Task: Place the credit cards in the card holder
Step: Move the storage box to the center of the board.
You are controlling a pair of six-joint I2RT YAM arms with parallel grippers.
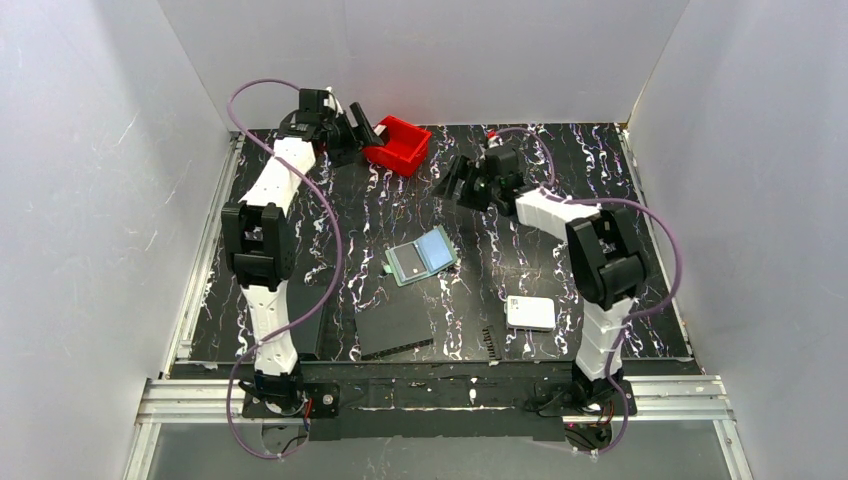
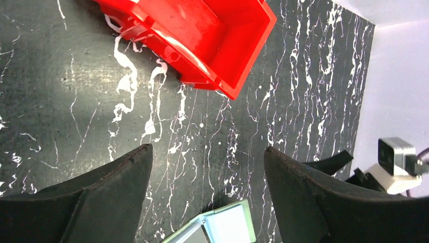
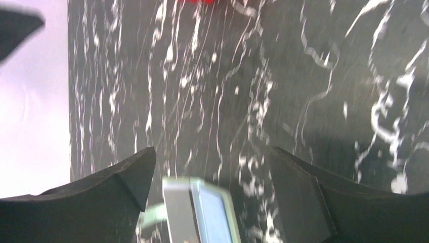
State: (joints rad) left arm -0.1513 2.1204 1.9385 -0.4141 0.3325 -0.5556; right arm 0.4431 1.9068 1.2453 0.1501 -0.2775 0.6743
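Left gripper and right gripper both gape wide, holding nothing; the card holder lies open below and behind each claw's tips. The credit cards seem to be in the red bin ahead of the left claw, so taking them out and putting them into the holder remains.

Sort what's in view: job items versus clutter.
Job:
- card holder, lying open mid-table
- credit cards: in the red bin on the far side, at its left end; the holder's panels may hide some, cannot tell

Clutter:
- white rounded box
- flat black slab, near edge
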